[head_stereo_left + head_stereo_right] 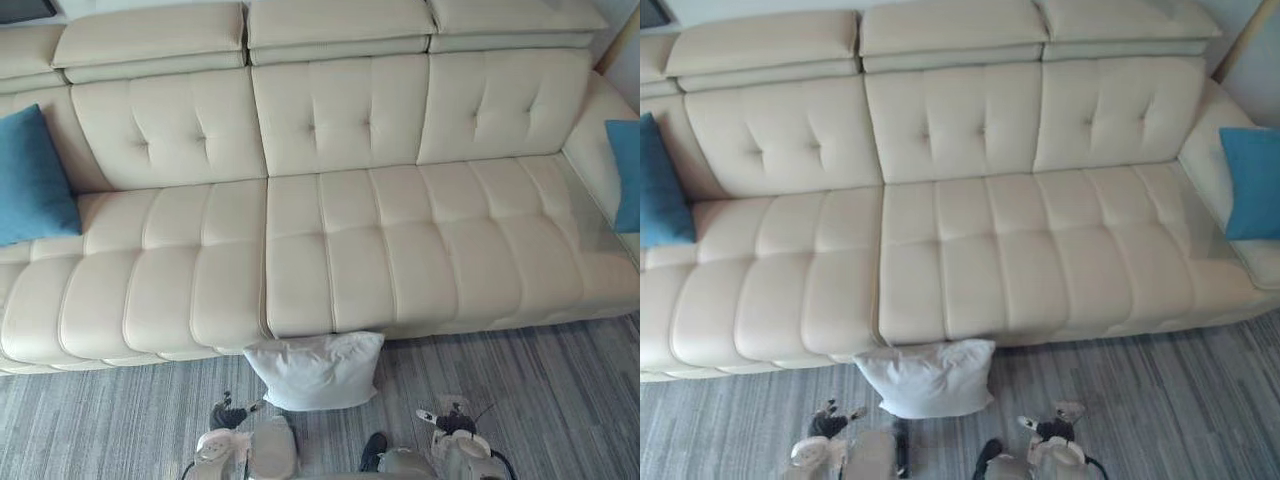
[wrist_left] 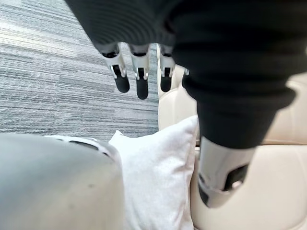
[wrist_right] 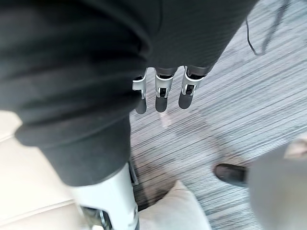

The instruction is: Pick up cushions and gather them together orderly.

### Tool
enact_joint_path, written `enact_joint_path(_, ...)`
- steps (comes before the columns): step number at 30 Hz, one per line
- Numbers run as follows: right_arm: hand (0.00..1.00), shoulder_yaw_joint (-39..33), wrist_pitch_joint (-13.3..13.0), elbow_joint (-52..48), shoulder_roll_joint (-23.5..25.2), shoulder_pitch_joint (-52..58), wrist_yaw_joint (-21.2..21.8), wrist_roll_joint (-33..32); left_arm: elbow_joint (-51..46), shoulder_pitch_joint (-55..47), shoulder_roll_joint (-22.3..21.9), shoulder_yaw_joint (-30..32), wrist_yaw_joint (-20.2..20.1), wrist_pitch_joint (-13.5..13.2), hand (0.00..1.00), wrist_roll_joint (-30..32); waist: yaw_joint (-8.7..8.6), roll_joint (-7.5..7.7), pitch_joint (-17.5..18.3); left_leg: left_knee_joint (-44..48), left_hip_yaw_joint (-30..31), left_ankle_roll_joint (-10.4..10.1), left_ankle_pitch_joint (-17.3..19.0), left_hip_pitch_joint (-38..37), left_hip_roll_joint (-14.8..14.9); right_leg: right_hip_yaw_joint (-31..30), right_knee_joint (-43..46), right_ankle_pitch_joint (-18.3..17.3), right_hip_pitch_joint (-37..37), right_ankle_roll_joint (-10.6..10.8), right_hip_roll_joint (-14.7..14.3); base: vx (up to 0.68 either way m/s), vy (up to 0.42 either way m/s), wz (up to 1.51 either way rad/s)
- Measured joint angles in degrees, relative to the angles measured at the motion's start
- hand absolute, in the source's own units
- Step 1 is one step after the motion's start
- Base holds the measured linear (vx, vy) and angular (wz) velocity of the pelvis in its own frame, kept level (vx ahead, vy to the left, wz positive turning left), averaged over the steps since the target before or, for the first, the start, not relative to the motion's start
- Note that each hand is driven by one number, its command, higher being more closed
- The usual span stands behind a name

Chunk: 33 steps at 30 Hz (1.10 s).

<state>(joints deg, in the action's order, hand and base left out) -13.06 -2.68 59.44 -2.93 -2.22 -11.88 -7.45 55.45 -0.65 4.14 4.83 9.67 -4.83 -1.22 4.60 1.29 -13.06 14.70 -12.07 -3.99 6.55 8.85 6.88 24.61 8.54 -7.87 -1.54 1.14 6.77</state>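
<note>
Start from the cream sofa (image 1: 330, 250), long and tufted, with grey carpet (image 1: 560, 400) running along its front edge. Note one blue cushion (image 1: 30, 180) propped against the backrest at the sofa's left end, and a second blue cushion (image 1: 625, 175) leaning on the armrest at the right end, well apart from the first. Find the white cushion (image 1: 318, 370) off the seat altogether: down on the carpet, touching the sofa's front edge just right of the middle seam. Count on the left hand (image 2: 139, 76) and the right hand (image 3: 163, 93) as free, both low over the carpet either side of that cushion, fingers straight and relaxed, holding nothing.

Probably best to take the white cushion first. Bend low, bring a hand to each side edge, and squeeze well into the soft filling, not just a corner, lest it sag and slip. Lift clear of the seat's front lip. Pick one end as the gathering place and stand every cushion upright against the backrest there, side by side.
</note>
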Motion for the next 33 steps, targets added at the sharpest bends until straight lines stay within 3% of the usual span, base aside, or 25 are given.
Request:
enact_joint_path(2, 0.00, -0.3, 0.0, -0.4, 1.8, 0.6, 0.0, 0.2, -0.3, 0.0, -0.2, 0.5, -0.2, 0.2, 0.00, 0.2, 0.24, 0.98, -0.1, -1.6, 0.1, 0.3, -0.4, -2.1, -1.0, 0.0, -0.7, 0.6, -2.0, 1.0, 0.7, 0.13, 0.069, 0.15)
enact_joint_path(7, 0.00, -0.4, -0.1, -2.5, 3.9, 1.9, 0.0, 0.8, 0.3, -0.3, -0.7, 1.0, -0.1, 0.1, 0.00, 0.3, 0.63, 0.87, 0.0, -5.6, -0.8, 0.7, -0.7, -7.0, -1.8, -0.5, -0.7, 0.8, -4.5, 1.3, 1.3, 0.06, 0.028, -0.05)
enact_joint_path(12, 0.00, -0.4, 0.0, -2.5, 4.3, 2.9, 0.0, 2.5, 0.8, -0.3, -0.7, 1.0, -0.1, 0.1, 0.00, 1.0, 0.88, 0.84, 0.2, -11.1, -1.7, 0.7, -3.7, -10.1, -2.5, -1.3, -0.6, 0.8, -4.4, 1.4, 1.5, -0.04, -0.018, -0.11)
enact_joint_path(17, 0.00, -0.3, -0.1, -2.5, 4.1, 2.7, -0.1, 3.0, 0.8, -0.3, -0.7, 0.9, 0.0, 0.1, 0.00, 0.9, 0.97, 0.70, 0.4, -11.1, 1.0, 1.5, -4.9, -8.7, -2.4, -4.5, 8.7, 0.4, 0.0, 2.0, 2.1, -0.10, 0.027, 0.23)
enact_joint_path(19, 0.00, -0.2, -0.1, -2.5, 4.4, 2.9, -0.3, 3.0, 0.3, -0.3, -0.5, 1.0, 0.1, 0.1, 0.00, 0.5, 1.32, 1.42, 1.0, -10.6, 3.1, 1.8, -5.1, -6.3, -2.8, -7.0, 9.3, 0.4, 1.4, 2.0, 2.1, -0.10, 0.051, 0.50)
enact_joint_path(24, 0.00, 0.2, -0.1, -2.5, 4.7, 0.8, -0.5, 2.8, -2.0, 0.5, -1.0, 3.1, 0.4, 0.1, 0.00, -0.8, 2.96, 2.02, 0.9, -4.5, 5.4, 2.0, -3.9, 2.1, -3.6, -6.5, 5.9, -1.1, 3.6, 2.3, 2.2, -0.12, 0.006, 0.29)
enact_joint_path(28, 0.00, 1.0, -0.2, -3.2, 2.9, -3.1, -1.6, 1.1, -5.5, 5.5, -0.7, 2.8, 2.0, 0.1, 0.00, -3.3, 3.27, 1.12, -3.3, 6.0, 10.9, 1.5, -2.8, 13.7, -3.2, -2.7, 12.9, -6.0, 10.3, 1.3, 2.4, -0.22, -0.059, 0.55)
enact_joint_path(32, 0.00, 1.0, -0.8, -7.6, 1.6, -7.8, -3.0, -0.8, -9.6, 11.9, 1.9, 2.7, 3.9, 0.0, 0.00, -5.4, 4.12, 3.47, -8.3, 11.1, 12.9, 1.0, -3.1, 22.3, -3.2, -1.2, 23.0, -10.2, 19.5, 0.3, 4.0, -0.18, -0.056, 0.27)
enact_joint_path(33, 0.00, 1.0, -0.8, -7.6, 1.6, -7.8, -3.0, -0.8, -9.6, 11.9, 1.9, 2.7, 3.9, 0.0, 0.00, -5.4, 4.12, 3.47, -8.3, 11.1, 12.9, 1.0, -3.1, 22.3, -3.2, -1.2, 23.0, -10.2, 19.5, 0.3, 4.0, -0.12, -0.020, 0.07)
